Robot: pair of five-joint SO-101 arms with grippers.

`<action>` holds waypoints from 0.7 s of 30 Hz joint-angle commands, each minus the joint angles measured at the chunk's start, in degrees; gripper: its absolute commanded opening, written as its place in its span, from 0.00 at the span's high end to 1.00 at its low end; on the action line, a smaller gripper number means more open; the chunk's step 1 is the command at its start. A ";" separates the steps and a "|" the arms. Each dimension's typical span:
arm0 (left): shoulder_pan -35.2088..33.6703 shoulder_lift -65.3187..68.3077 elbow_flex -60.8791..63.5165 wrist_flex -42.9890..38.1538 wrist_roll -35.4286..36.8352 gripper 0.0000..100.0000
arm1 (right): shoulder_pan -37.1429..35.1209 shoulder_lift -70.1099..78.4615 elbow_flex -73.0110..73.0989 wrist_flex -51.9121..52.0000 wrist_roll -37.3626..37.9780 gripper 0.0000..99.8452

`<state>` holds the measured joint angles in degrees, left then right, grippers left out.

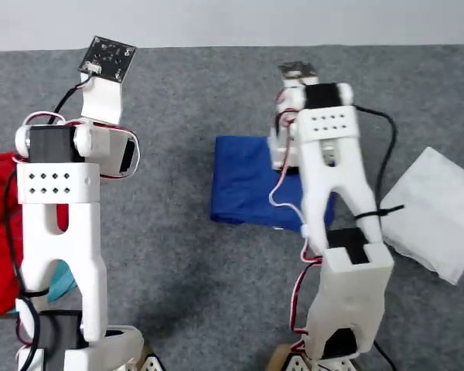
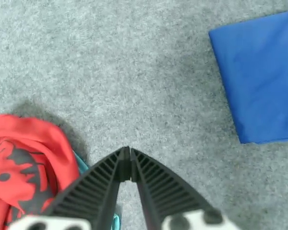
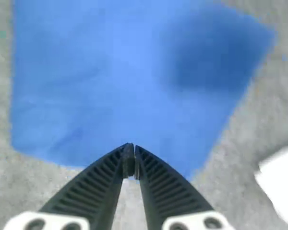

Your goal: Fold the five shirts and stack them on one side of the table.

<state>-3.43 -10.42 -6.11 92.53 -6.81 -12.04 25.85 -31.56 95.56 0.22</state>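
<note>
Pinched shut and empty, the left claw [image 2: 129, 155] hangs over the bare grey table [image 2: 110, 62] in the left wrist view. The crumpled red shirt [image 2: 24, 158] lies just beside one of its fingers, with a sliver of teal cloth [image 2: 81, 162] showing at that shirt's edge. Well apart from it lies the blue shirt [image 2: 259, 76], folded flat with a crisp corner.

From the right wrist view we see the right claw [image 3: 131, 153] likewise closed on nothing, poised above an edge of the blue shirt. A corner of the white shirt [image 3: 281, 187] lies off to one side, apart from the blue.

From the high view, the blue shirt sits mid-table, partly under the right arm [image 1: 336, 178]. Its long axis seems to run across the table from side to side, and its left edge is slightly slanted. Folded as it is, we cannot tell collar from hem, so we cannot say which way it points. The white shirt lies folded on the right side, the red one at the left edge.

We judge the step in hand to be carrying the blue shirt onto the white. To do it well we should open the jaws wide, bite through all layers at the edge, lift low so the fold holds, and lay it square on the white shirt's outline.
</note>
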 commanded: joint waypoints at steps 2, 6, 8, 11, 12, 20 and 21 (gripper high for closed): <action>1.58 -1.76 -0.13 -1.14 -0.53 1.00 | 0.04 5.49 -2.73 -1.54 0.53 0.99; 1.23 -1.76 -0.13 -0.88 -0.53 1.00 | 3.21 7.87 -2.99 5.41 0.44 0.99; 1.23 -1.76 -0.13 -0.88 -0.53 1.00 | 4.70 7.52 -3.08 6.73 0.53 0.99; 1.58 -1.85 -0.22 -1.05 -0.44 1.00 | 5.67 4.79 -4.22 7.16 0.70 0.99; 1.58 -2.11 -0.22 -1.05 -0.26 1.00 | 5.23 2.95 -4.40 7.16 1.67 0.99; -2.29 -5.10 -0.22 3.43 5.89 1.00 | 1.98 -7.78 -4.31 7.16 10.73 0.99; -3.43 -5.45 -0.22 3.43 6.15 1.00 | 2.95 -7.69 -4.31 6.90 10.73 0.99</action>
<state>-4.48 -13.05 -6.02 94.81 -2.33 -10.29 21.71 -33.05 100.40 10.07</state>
